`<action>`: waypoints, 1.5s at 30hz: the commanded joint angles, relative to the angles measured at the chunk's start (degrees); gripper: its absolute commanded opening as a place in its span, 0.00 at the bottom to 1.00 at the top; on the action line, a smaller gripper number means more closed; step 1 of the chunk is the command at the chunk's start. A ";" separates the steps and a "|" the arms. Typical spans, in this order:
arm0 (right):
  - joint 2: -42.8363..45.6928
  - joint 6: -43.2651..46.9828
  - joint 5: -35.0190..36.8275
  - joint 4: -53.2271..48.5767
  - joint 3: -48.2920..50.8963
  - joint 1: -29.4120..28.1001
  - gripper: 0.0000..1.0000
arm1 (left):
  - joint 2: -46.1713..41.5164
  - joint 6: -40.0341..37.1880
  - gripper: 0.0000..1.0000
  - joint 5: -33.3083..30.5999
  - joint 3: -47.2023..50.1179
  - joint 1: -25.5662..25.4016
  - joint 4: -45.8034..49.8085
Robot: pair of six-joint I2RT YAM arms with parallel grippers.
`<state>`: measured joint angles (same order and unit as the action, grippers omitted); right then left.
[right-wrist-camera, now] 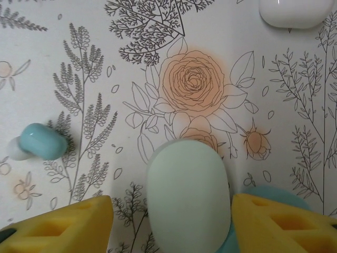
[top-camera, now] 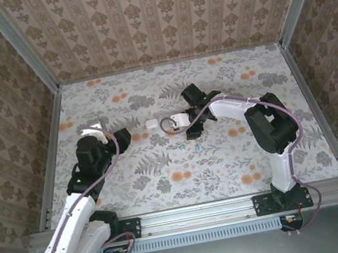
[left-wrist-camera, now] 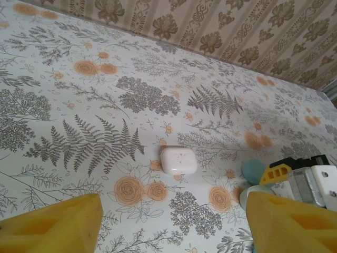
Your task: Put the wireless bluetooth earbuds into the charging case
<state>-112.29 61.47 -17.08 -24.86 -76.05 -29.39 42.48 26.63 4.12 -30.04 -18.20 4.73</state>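
Note:
A pale green charging case stands between the yellow fingers of my right gripper. The left finger is clearly apart from the case and the right finger is close beside it, so the gripper is open. Darker teal shows under the right finger. A teal earbud with a white tip lies to the case's left. From above, tiny teal earbuds lie near the right gripper. A shut white case lies ahead of my open, empty left gripper.
The white case lies between the two grippers. A white piece sits on the left arm's wrist, partly hidden. Patterned walls close the table on three sides. A metal rail runs along the near edge.

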 commanded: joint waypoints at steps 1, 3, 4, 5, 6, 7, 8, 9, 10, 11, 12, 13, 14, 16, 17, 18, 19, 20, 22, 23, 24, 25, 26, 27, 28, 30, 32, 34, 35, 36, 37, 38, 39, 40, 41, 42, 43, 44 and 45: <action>-2.09 2.68 -0.15 0.07 -2.01 0.21 0.63 | -1.25 -1.55 0.73 -1.25 0.93 0.64 0.83; -3.36 2.97 1.04 -1.46 -3.28 0.21 0.62 | -1.36 -1.56 0.73 -1.26 0.97 0.62 0.81; -3.78 2.95 1.87 -1.68 -3.65 0.21 0.61 | -1.35 -1.54 0.73 -1.26 0.95 0.63 0.87; -4.08 2.98 2.45 -1.78 -3.66 0.23 0.60 | -1.43 -1.50 0.73 -1.31 0.95 0.62 0.91; -4.10 3.13 3.02 -1.97 -3.57 0.25 0.59 | -1.43 -1.54 0.73 -1.36 0.95 0.66 0.98; -4.12 3.12 3.18 -1.99 -3.33 0.29 0.59 | -1.43 -1.58 0.73 -1.31 0.95 0.71 0.90; -3.90 3.13 3.15 -2.06 -2.99 0.29 0.59 | -1.36 -1.60 0.73 -1.38 1.04 0.75 0.89; -3.75 3.12 3.09 -2.11 -2.58 0.29 0.58 | -1.32 -1.50 0.74 -1.40 1.04 0.68 0.74; -3.32 2.95 2.90 -2.08 -2.11 0.22 0.58 | -1.35 -1.53 0.74 -1.35 1.10 0.71 0.63; -3.00 2.76 2.76 -2.11 -1.71 0.29 0.58 | -1.26 -1.43 0.74 -1.32 1.14 0.72 0.47; -2.83 2.56 2.67 -2.21 -1.52 0.29 0.57 | -1.21 -1.41 0.74 -1.39 1.13 0.71 0.29; -2.68 2.23 2.55 -2.09 -1.24 0.24 0.56 | -1.08 -1.34 0.74 -1.29 1.13 0.75 0.13; -2.67 1.87 2.64 -1.73 -0.91 0.25 0.56 | -0.93 -1.30 0.74 -1.22 1.13 0.77 -0.02; -2.94 1.23 2.67 -1.62 -0.87 0.33 0.54 | -0.58 -1.32 0.74 -0.99 0.91 0.71 -0.20; -3.15 0.75 2.71 -1.64 -1.09 0.37 0.54 | -0.35 -1.24 0.74 -0.80 0.78 0.75 -0.23; -3.44 0.30 2.73 -1.81 -1.40 0.38 0.54 | -0.25 -1.32 0.74 -0.74 0.56 0.75 -0.12; -3.65 -0.08 2.54 -2.01 -1.61 0.37 0.54 | -0.07 -1.27 0.74 -0.67 0.47 0.71 -0.06; -3.77 -0.41 2.25 -1.78 -1.68 0.46 0.53 | -0.03 -1.25 0.74 -0.53 0.27 0.71 -0.07; -4.10 -1.23 1.79 -1.41 -1.88 0.56 0.52 | 0.02 -1.32 0.74 -0.47 0.22 0.71 -0.07; -4.35 -1.73 1.55 -1.41 -2.12 0.65 0.51 | 0.04 -1.32 0.74 -0.43 0.16 0.73 -0.06; -4.47 -2.25 1.12 -1.60 -2.38 0.72 0.50 | 0.06 -1.39 0.74 -0.34 0.08 0.71 -0.07; -4.77 -2.80 0.63 -1.72 -2.62 0.88 0.50 | 0.06 -1.39 0.74 -0.31 0.10 0.76 -0.07; -4.95 -3.37 0.28 -1.77 -2.77 1.06 0.49 | 0.04 -1.41 0.74 -0.29 0.07 0.68 0.01; -5.40 -3.82 -0.12 -2.06 -3.16 1.24 0.48 | 0.02 -1.41 0.74 -0.26 -0.02 0.69 0.09; -5.78 -4.07 -0.26 -2.48 -3.43 1.30 0.48 | -0.03 -1.40 0.74 -0.19 -0.04 0.71 0.06; -6.08 -3.71 -0.25 -3.01 -3.48 1.35 0.47 | -0.03 -1.41 0.74 -0.01 -0.04 0.77 0.15; -6.14 -3.39 -0.23 -3.00 -3.25 1.35 0.47 | -0.03 -1.31 0.74 0.08 -0.01 0.71 0.19; -5.98 -3.11 -0.44 -3.10 -3.06 1.35 0.47 | 0.06 -1.27 0.74 0.18 0.15 0.71 -0.06; -5.93 -3.11 -0.42 -3.10 -3.03 1.35 0.48 | 0.06 -1.19 0.74 0.15 0.16 0.71 -0.17; -6.07 -2.98 -0.49 -3.22 -3.05 1.27 0.48 | 0.14 -1.23 0.74 0.26 0.16 0.72 -0.30; -6.06 -2.91 -0.45 -3.36 -3.05 1.33 0.49 | 0.21 -1.18 0.74 0.43 0.16 0.72 -0.50; -6.13 -2.83 -0.46 -3.44 -3.13 1.31 0.50 | 0.30 -1.26 0.74 0.53 0.11 0.71 -0.60; -6.25 -2.80 -0.41 -3.60 -3.14 1.33 0.50 | 0.41 -1.30 0.74 0.69 0.07 0.71 -0.64; -6.21 -2.76 -0.41 -3.61 -3.14 1.35 0.50 | 0.61 -1.32 0.74 0.81 0.01 0.71 -0.77; -6.30 -2.61 -0.41 -3.68 -3.09 1.35 0.50 | 0.67 -1.26 0.74 0.97 -0.09 0.71 -0.84; -6.27 -2.48 -0.47 -3.85 -3.21 1.34 0.50 | 0.83 -1.40 0.74 1.17 -0.18 0.71 -0.84; -6.27 -2.62 -0.44 -3.81 -3.23 1.28 0.50 | 0.86 -1.37 0.74 1.21 -0.19 0.71 -0.86; -6.29 -2.59 -0.43 -3.79 -3.15 1.33 0.50 | 0.94 -1.40 0.74 1.20 -0.19 0.71 -0.86; -6.28 -2.58 -0.41 -3.72 -3.14 1.35 0.50 | 1.03 -1.41 0.74 1.29 -0.19 0.71 -0.92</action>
<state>-116.71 58.54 -16.29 -25.28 -78.70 -28.32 43.35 26.44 4.47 -29.61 -17.91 4.67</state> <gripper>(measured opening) 0.500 0.741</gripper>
